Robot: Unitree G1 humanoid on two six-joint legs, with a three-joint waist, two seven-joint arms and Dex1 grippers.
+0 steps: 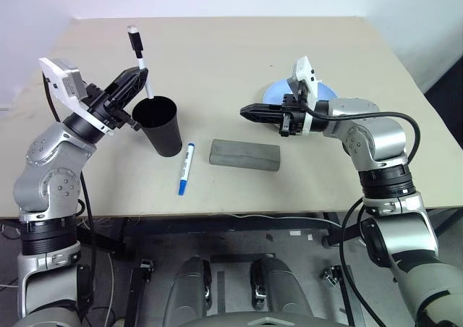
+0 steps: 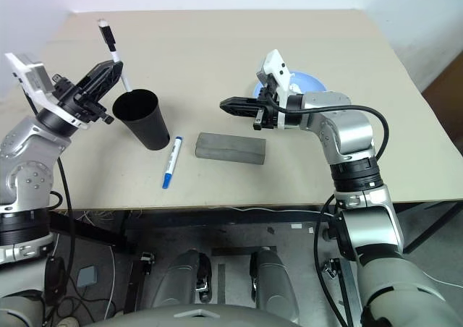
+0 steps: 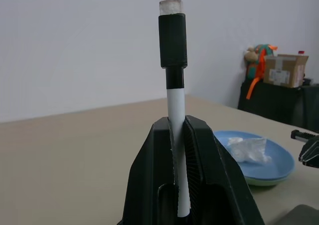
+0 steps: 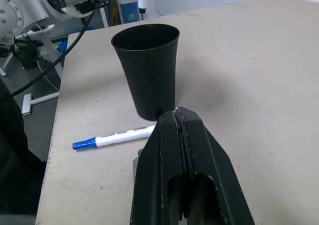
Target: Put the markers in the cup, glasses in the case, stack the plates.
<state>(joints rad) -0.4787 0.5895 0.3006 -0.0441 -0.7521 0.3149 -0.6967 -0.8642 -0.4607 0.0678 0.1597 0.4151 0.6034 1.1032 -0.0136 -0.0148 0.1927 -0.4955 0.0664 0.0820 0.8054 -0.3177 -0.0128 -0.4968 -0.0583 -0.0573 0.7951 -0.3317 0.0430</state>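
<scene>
My L gripper [image 1: 142, 77] is clamped on the black-capped marker [image 1: 138, 52], held near upright, cap end up, lower end just above the rim of the cup [image 1: 160, 126]. The cup stands upright right below my L fingers. My R gripper [image 1: 246, 111] is pinched shut on nothing, pointing sideways toward the cup, hovering over the table [image 1: 217, 52]. Blue-capped marker [image 1: 186, 169] lies flat btwn the cup and the case [image 1: 244, 155]; the case is closed, below my R fingertips. Blue plate [image 3: 279, 163] is stacked on the green plate [image 3: 259, 181] behind my R wrist, w/ crumpled tissue [image 3: 248, 148] on top. Can't see the glasses.
</scene>
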